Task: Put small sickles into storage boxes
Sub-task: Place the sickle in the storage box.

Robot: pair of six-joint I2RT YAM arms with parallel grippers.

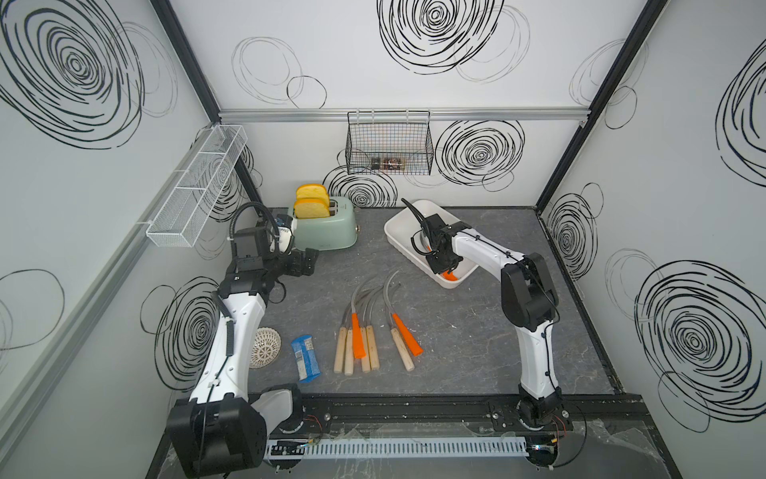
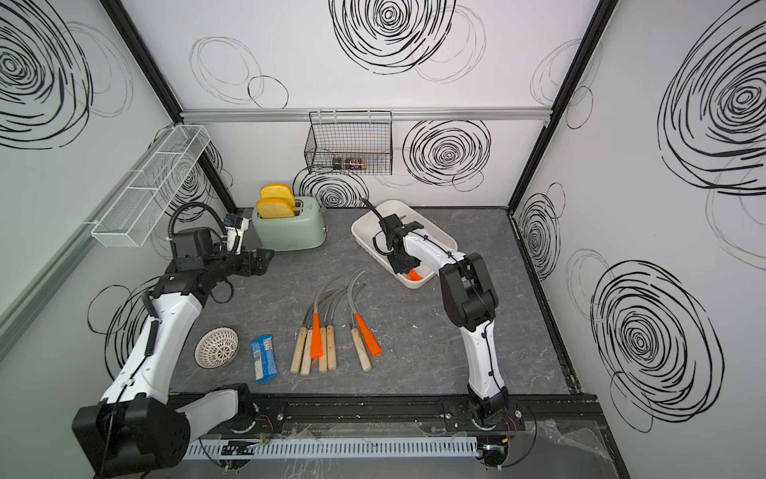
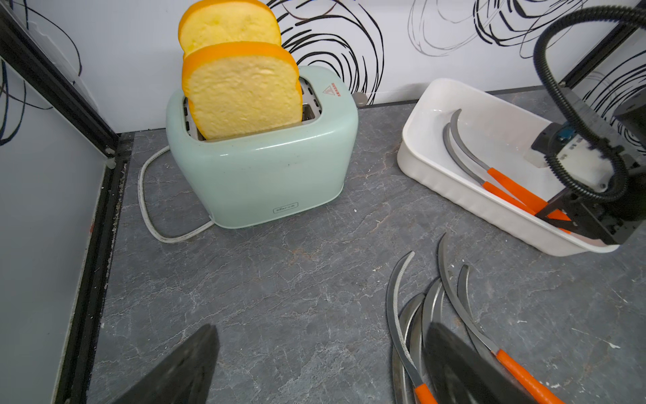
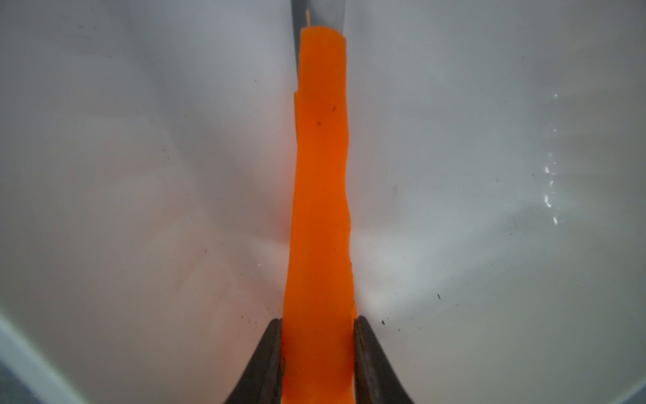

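Top views: stereo pair, high over the front edge, facing down and toward the back wall; far out, whole tabletop [image 1: 456,331] in both.
L wrist cam: low over the table, faces toaster [image 3: 262,175] + white tub [image 3: 454,196]; mid-range.
R wrist cam: inside the tub, v. close, looks along orange sickle handle [image 4: 320,210].
Shared: tops + L wrist all show tub, toaster, sickle pile [image 1: 357,338].

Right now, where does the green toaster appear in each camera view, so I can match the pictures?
Top view: toaster at the back, left of centre.
Top view: toaster at the back, left of centre.
Left wrist view: toaster in the upper left, large.
Right wrist view: not in it.
Shared landmark: the white tub, in all four; right of the toaster in both top views.
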